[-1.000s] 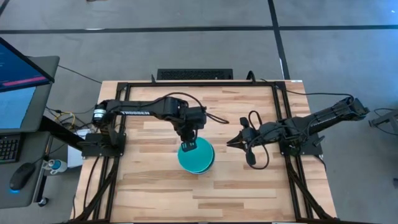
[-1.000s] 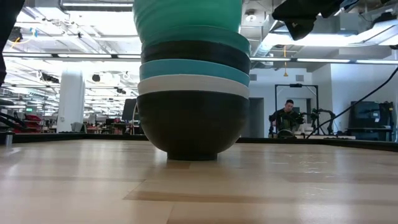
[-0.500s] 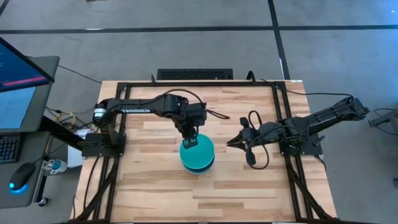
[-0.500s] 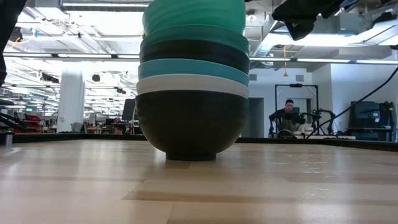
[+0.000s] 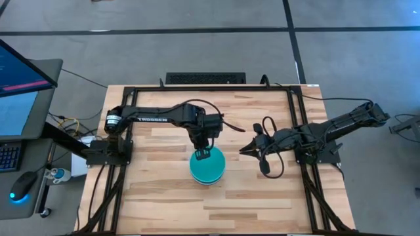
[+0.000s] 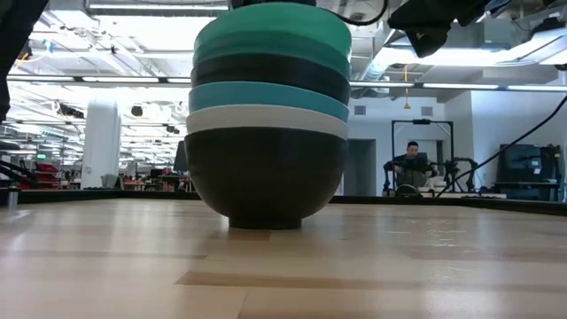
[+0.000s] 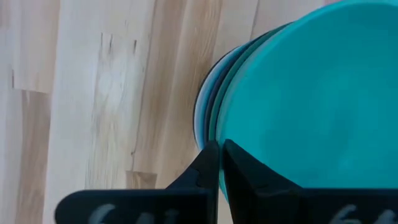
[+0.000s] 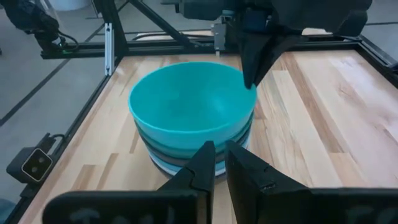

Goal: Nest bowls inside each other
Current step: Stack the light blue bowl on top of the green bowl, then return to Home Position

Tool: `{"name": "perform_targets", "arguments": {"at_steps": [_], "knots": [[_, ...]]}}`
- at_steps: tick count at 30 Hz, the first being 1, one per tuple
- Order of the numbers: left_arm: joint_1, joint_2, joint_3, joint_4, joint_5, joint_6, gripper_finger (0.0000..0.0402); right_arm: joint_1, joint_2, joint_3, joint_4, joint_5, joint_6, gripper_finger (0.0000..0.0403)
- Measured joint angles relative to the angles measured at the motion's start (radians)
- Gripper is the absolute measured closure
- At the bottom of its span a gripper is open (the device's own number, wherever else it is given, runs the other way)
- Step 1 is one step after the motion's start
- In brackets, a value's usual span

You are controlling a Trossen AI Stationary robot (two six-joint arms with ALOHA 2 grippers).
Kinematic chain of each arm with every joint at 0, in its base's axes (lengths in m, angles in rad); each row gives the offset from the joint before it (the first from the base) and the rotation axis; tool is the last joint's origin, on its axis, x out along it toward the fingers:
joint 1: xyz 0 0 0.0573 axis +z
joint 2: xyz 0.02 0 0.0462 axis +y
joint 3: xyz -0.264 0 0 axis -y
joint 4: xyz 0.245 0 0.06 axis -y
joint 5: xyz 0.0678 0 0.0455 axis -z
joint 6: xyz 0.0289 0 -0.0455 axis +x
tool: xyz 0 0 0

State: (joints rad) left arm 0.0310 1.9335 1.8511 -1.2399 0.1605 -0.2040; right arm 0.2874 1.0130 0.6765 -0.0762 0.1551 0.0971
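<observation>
Six bowls stand nested in one stack (image 5: pixel 208 169) at the table's middle, resting on the black bottom bowl's foot (image 6: pixel 266 217). From the bottom up I see black, white (image 6: pixel 266 120), cyan-blue, black (image 6: pixel 266 73), teal-green, and a cyan bowl (image 8: pixel 186 102) on top. My left gripper (image 5: pixel 203 155) stands over the top bowl's far rim, shut on it. My right gripper (image 5: pixel 241 150) waits slightly open to the right of the stack, apart from it. My left gripper pinches the top cyan bowl's rim (image 7: pixel 233 134) on its far side, one finger inside the bowl and one outside (image 7: pixel 205 168). The fingers come from above, pointing down. The bowl sits upright, nested in the stack.
Bare wooden table top (image 5: pixel 262 196) lies all round the stack, framed by black rails (image 5: pixel 292 111). A monitor and mouse stand off the table's left side. In the low view, a person (image 6: pixel 409 168) sits far behind in the room.
My left gripper has come down, carrying the cyan bowl from above the stack into it. The bowl now sits level and centred in the teal-green bowl, where it stood higher and offset before. The stack has shifted a little on the table.
</observation>
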Motion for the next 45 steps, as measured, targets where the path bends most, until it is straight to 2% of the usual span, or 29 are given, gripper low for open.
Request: {"name": "perform_targets", "arguments": {"at_steps": [9, 21, 24, 28, 32, 38, 42, 45], "knots": [[0.004, 0.000, 0.000, -0.001, 0.019, 0.026, 0.0398, 0.000, 0.000, 0.000, -0.013, 0.000, 0.000, 0.0344], [0.004, 0.000, 0.001, 0.005, 0.021, 0.035, 0.0346, 0.000, 0.000, 0.000, -0.013, 0.000, 0.000, 0.0344], [0.004, -0.009, 0.000, -0.001, 0.055, 0.025, 0.0334, 0.000, 0.000, 0.000, -0.013, 0.000, 0.000, 0.0344], [0.003, -0.022, 0.065, -0.033, 0.071, 0.026, 0.0327, 0.000, -0.030, -0.001, -0.006, -0.027, 0.000, 0.0344], [0.002, -0.038, 0.241, -0.095, -0.014, 0.035, 0.0326, 0.000, -0.108, 0.000, -0.009, -0.028, 0.000, 0.0344], [0.001, -0.047, 0.511, -0.168, -0.155, 0.065, 0.0326, 0.000, -0.252, 0.000, -0.141, -0.022, 0.049, 0.0344], [-0.005, -0.123, 0.421, -0.171, -0.183, 0.062, 0.0326, 0.001, -0.326, 0.000, -0.200, -0.020, 0.086, 0.0344], [-0.017, -0.155, 0.355, -0.253, -0.205, 0.057, 0.0326, 0.011, -0.361, 0.000, -0.218, -0.010, 0.072, 0.0344]]}}
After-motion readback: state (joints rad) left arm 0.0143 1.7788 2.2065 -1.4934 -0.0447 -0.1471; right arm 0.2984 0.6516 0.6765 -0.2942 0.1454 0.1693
